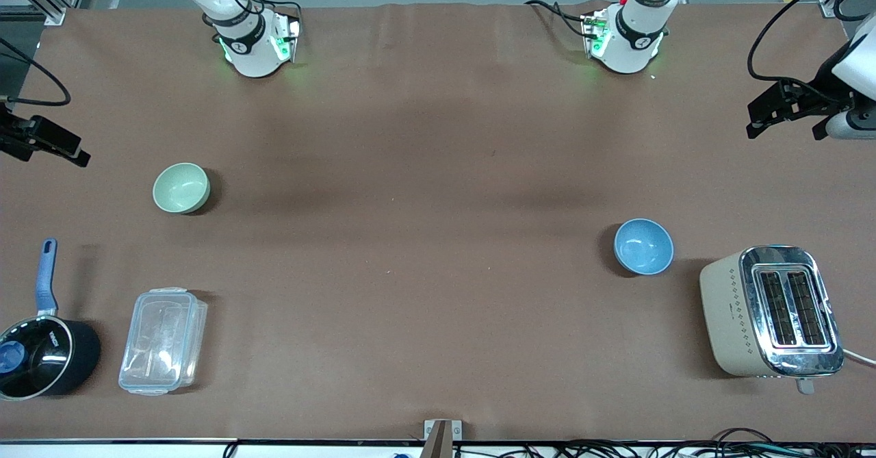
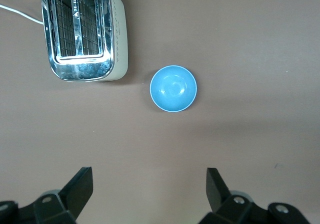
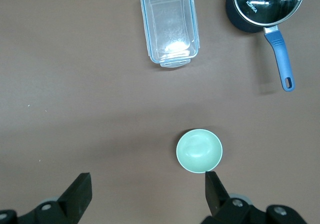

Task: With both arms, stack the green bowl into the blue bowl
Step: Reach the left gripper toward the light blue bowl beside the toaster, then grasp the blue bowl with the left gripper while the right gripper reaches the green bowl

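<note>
The pale mint-green bowl stands upright and empty on the brown table toward the right arm's end; it also shows in the right wrist view. The sky-blue bowl stands upright and empty toward the left arm's end, beside the toaster, and shows in the left wrist view. My right gripper hangs high over the table's edge at its own end, open and empty. My left gripper hangs high over its end of the table, open and empty. Neither gripper touches a bowl.
A cream and chrome toaster stands beside the blue bowl, nearer the front camera. A black saucepan with a blue handle and a clear lidded container stand nearer the front camera than the green bowl.
</note>
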### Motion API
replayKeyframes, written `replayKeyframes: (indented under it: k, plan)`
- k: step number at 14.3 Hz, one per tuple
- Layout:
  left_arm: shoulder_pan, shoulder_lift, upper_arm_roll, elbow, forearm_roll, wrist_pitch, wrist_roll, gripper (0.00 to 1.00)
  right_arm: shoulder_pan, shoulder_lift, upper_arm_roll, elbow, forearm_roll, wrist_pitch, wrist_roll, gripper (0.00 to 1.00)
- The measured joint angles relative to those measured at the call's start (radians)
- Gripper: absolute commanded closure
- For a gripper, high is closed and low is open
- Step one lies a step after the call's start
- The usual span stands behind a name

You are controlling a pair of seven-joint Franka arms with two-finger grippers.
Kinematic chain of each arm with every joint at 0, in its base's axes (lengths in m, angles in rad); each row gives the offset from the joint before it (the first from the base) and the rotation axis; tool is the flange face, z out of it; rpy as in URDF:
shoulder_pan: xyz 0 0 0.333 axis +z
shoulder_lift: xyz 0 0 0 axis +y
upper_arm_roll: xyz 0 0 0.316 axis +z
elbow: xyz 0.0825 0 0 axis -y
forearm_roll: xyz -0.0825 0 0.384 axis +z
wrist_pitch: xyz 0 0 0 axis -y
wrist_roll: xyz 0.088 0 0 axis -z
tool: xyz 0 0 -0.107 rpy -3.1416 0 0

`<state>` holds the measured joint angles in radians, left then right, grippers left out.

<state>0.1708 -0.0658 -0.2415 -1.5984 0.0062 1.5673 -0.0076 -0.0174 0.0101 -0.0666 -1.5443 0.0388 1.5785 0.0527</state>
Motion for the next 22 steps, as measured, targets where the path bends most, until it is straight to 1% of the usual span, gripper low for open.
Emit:
replayKeyframes:
  k: [5, 7, 9, 14, 17, 18, 19, 21, 22]
  plan:
    - [0.001, 0.004, 0.000, -0.001, 0.000, -0.001, 0.000, 0.00, 0.000, 0.000, 0.001, 0.000, 0.000, 0.001, 0.000, 0.00]
    - [0.005, 0.023, 0.001, -0.021, 0.000, 0.012, -0.003, 0.00, 0.000, 0.000, 0.001, 0.000, 0.000, 0.001, 0.000, 0.00]
    - [0.019, 0.046, 0.002, -0.103, 0.000, 0.120, -0.010, 0.00, 0.000, 0.000, 0.001, 0.000, 0.000, 0.001, 0.000, 0.00]
    - [0.037, 0.070, 0.002, -0.416, 0.000, 0.521, -0.063, 0.00, -0.013, 0.000, -0.003, -0.007, -0.029, 0.009, -0.049, 0.00]
    - [0.037, 0.102, 0.002, -0.567, 0.000, 0.735, -0.099, 0.00, -0.055, 0.001, -0.007, -0.045, -0.032, 0.054, -0.112, 0.00]
    - [0.039, 0.127, 0.002, -0.595, 0.000, 0.787, -0.112, 0.00, -0.065, 0.002, -0.008, -0.059, -0.033, 0.066, -0.118, 0.00]
    - [0.042, 0.157, 0.003, -0.608, 0.000, 0.825, -0.124, 0.03, -0.075, 0.002, -0.009, -0.078, -0.034, 0.083, -0.121, 0.00]
    - [0.054, 0.225, 0.003, -0.613, 0.000, 0.890, -0.137, 0.11, -0.093, 0.003, -0.009, -0.130, -0.037, 0.139, -0.124, 0.00]
    - [0.058, 0.258, 0.004, -0.613, 0.000, 0.920, -0.139, 0.13, -0.101, 0.005, -0.009, -0.157, -0.046, 0.169, -0.128, 0.00]
